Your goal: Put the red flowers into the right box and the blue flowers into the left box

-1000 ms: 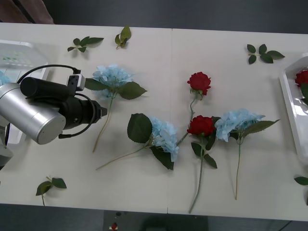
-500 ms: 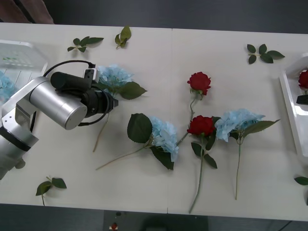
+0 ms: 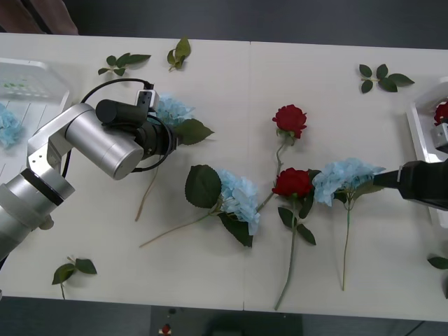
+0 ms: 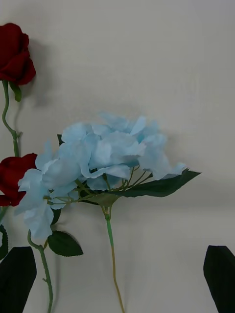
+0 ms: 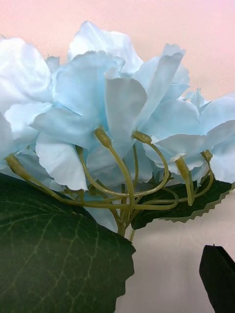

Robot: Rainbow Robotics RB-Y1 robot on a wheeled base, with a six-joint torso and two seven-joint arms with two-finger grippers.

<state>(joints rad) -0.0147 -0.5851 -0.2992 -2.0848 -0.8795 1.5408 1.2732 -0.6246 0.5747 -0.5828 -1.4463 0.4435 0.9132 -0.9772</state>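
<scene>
Three blue flowers lie on the white table: one at the left (image 3: pixel 170 110), one in the middle (image 3: pixel 239 197), one at the right (image 3: pixel 346 176). My left gripper (image 3: pixel 168 134) is low against the left blue flower (image 5: pixel 112 112), open, with one black finger (image 5: pixel 218 276) showing and a big leaf over the other. My right gripper (image 4: pixel 117 279) hovers open just short of the right blue flower (image 4: pixel 103 156). Two red flowers (image 3: pixel 290 119) (image 3: pixel 292 182) lie between. The left box (image 3: pixel 31 75) holds a blue flower (image 3: pixel 7 126). The right box (image 3: pixel 422 143) holds a red flower (image 3: pixel 441 112).
Loose green leaf sprigs lie at the back left (image 3: pixel 122 63), back middle (image 3: pixel 178 52), back right (image 3: pixel 381 77), front left (image 3: pixel 73 269) and front right edge (image 3: pixel 439 262). Long stems cross the middle of the table.
My left arm has swung right and away from me, up to the left blue flower. My right arm has come in from the right edge toward the right blue flower.
</scene>
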